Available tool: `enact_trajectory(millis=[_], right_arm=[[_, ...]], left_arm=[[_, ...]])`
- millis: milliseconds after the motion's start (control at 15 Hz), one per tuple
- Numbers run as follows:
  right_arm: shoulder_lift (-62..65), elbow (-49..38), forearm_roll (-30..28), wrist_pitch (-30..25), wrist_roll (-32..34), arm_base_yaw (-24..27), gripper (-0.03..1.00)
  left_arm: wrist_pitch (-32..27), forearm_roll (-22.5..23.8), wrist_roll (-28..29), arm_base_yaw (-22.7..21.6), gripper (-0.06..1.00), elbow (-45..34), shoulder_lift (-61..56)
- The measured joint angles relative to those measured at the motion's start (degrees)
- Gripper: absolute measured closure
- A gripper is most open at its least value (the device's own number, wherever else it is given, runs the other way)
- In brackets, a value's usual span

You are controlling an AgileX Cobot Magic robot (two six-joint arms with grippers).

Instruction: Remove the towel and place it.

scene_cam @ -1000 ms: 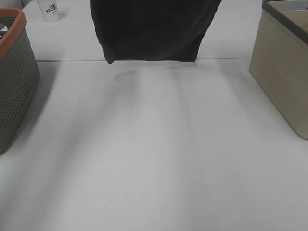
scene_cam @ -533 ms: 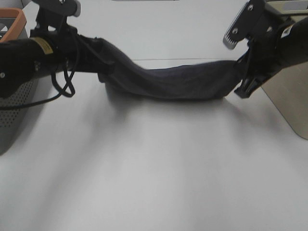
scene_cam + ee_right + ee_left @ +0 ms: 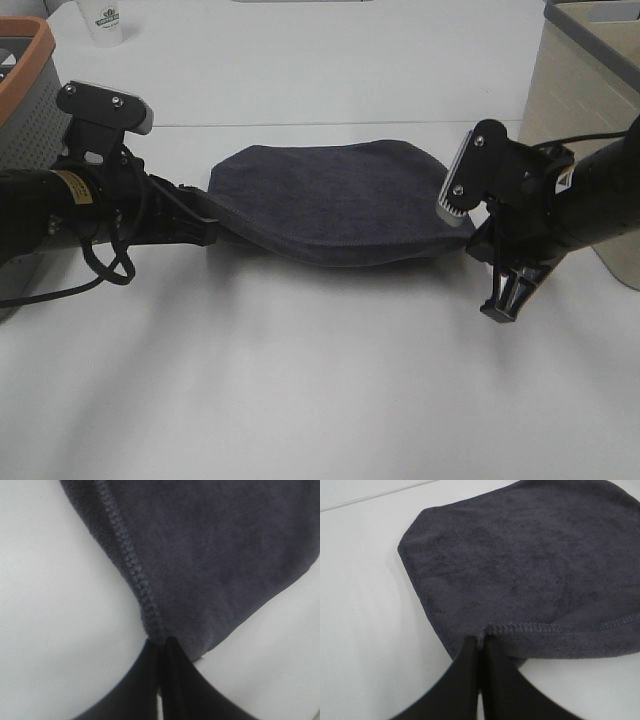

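The dark charcoal-grey towel [image 3: 335, 200] is spread over the white table, its far part lying flat and its near hem held slightly up. My left gripper [image 3: 213, 232] is shut on the towel's near left corner; the left wrist view shows the closed fingers [image 3: 480, 647] pinching the stitched hem of the towel [image 3: 520, 565]. My right gripper [image 3: 472, 238] is shut on the near right corner; the right wrist view shows its tips [image 3: 160, 647] pinching the hem of the towel [image 3: 210, 545]. No white tag shows.
A grey perforated basket with an orange rim [image 3: 30, 110] stands at the left edge. A beige bin [image 3: 590, 120] stands at the right. A white paper cup [image 3: 104, 20] sits at the far left. Bare white table [image 3: 320, 380] lies in front.
The towel hung at the far side a second ago. Both grippers have come down and toward the front, and the towel now lies spread on the table between them.
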State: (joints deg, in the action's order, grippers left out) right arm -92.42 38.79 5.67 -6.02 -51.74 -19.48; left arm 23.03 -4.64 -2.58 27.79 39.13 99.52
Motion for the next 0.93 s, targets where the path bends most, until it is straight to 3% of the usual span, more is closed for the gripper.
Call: enact_trajectory(millis=[200, 267, 333, 400, 467, 533, 667, 800, 933], right_arm=[[-4.7, -1.03, 1.55, -0.17, 0.0, 0.0, 0.95], [-6.47, -1.03, 1.55, -0.06, 0.0, 0.0, 0.93], [-6.47, -1.03, 1.55, -0.06, 0.0, 0.0, 0.93], [-6.76, -1.03, 1.66, 0.0, 0.0, 0.0, 0.85], [-6.76, -1.03, 1.66, 0.06, 0.0, 0.0, 0.71], [-6.7, -1.03, 1.66, 0.11, -0.17, 0.0, 0.33], [-4.76, -1.09, 1.66, -1.32, -0.23, 0.0, 0.2], [-1.83, -1.09, 1.49, -1.78, -0.23, 0.0, 0.18], [3.55, -0.57, 1.03, -1.03, -0.23, 0.0, 0.18]], left_arm=[[-3.61, 0.69, -0.06, 0.0, 0.94, 0.0, 0.0], [-5.33, 3.5, -0.06, 0.0, 0.77, 0.0, 0.0], [-5.33, 3.5, -0.06, 0.0, 0.77, 0.0, 0.0], [-5.39, 4.64, 0.0, 0.0, 0.62, 0.0, 0.0], [-5.39, 4.98, 0.29, 0.0, 0.45, 0.0, 0.0], [-5.56, 5.04, 2.06, 0.0, 0.23, 0.0, 0.0], [-8.02, 5.04, 3.38, 0.0, 0.19, 0.34, -0.06], [-11.8, 5.04, 3.44, 0.0, 0.19, 2.23, -0.92], [-19.48, 5.04, 3.61, -0.29, 0.19, 7.51, -3.95]])
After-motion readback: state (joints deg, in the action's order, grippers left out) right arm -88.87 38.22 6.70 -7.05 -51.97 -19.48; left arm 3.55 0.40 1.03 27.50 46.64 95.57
